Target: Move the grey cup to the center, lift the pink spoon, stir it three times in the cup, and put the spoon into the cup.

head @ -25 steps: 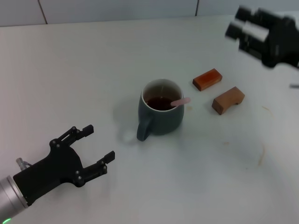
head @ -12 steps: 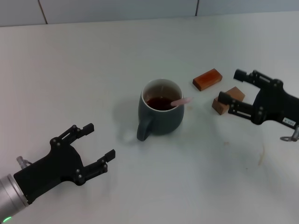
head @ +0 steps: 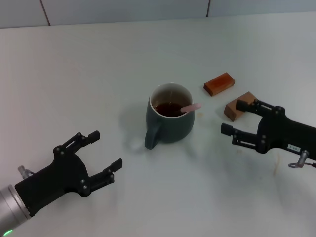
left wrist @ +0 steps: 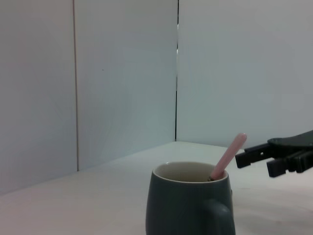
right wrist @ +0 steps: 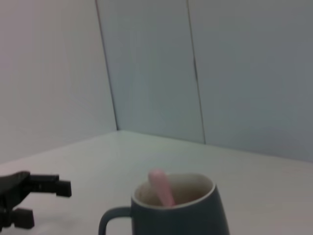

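- Here, in the head view, the grey cup [head: 170, 114] stands upright near the middle of the white table [head: 98, 74], its loop handle turned toward the robot and a little to its left, with dark brown liquid inside.
- The pink spoon [head: 190, 107] sits in the cup, its pale handle leaning over the rim on the robot's right.
- The left gripper [head: 95, 154] rests low over the table, near the robot and to the left of the cup, well apart from it; its fingers are spread and hold nothing.
- The right gripper [head: 234, 118] hangs to the right of the cup, fingers apart and pointing toward it, touching neither cup nor spoon.
- Two brown wooden blocks lie beyond it: one block [head: 219, 83] by itself farther back, the other block [head: 236, 108] just beside the gripper's upper finger, partly covered by it.
- In the left wrist view, the cup [left wrist: 189, 200] fills the lower middle, the spoon handle [left wrist: 229, 156] slants up out of it, and the right gripper [left wrist: 254, 159] shows farther off beside it with its fingers apart.
- In the right wrist view, the cup [right wrist: 176, 210] is close, the spoon handle [right wrist: 161, 186] stands against the white inner wall, and the left gripper [right wrist: 44, 200] shows at the left edge, fingers apart.
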Motion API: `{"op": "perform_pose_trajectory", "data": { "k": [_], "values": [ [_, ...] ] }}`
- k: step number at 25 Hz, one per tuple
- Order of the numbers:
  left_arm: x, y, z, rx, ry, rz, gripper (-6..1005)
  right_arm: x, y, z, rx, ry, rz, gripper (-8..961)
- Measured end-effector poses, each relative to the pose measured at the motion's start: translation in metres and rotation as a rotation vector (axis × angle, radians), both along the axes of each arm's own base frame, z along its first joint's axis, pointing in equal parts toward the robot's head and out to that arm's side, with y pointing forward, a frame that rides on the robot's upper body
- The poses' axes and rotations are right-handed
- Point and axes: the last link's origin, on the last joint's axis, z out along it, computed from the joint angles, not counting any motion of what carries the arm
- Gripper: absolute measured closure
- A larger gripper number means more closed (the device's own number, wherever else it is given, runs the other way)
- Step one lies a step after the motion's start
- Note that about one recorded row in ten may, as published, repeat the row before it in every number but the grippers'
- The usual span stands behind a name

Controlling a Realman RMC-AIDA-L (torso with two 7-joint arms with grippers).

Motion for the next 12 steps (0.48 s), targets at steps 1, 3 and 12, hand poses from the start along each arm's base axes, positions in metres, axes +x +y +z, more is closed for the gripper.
{"op": "perform_pose_trajectory", "data": {
  "k": [1, 3, 12],
  "values": [
    [-0.0001, -0.0002, -0.0001, -0.001, 0.000, 0.000, 155, 0.0004, -0.0005, -0.0014, -0.004, -0.007, 0.000, 168],
    [0.0000, -0.0007, -0.0003, -0.003, 0.000, -0.001, 155, 0.0011, -0.0014, -0.0050, -0.019, -0.023, 0.001, 168],
    [-0.0002, -0.0028, -0.0011, -0.010, 0.000, -0.004, 155, 0.0019, -0.0047, -0.0096, -0.033, -0.040, 0.009, 169]
  ]
}}
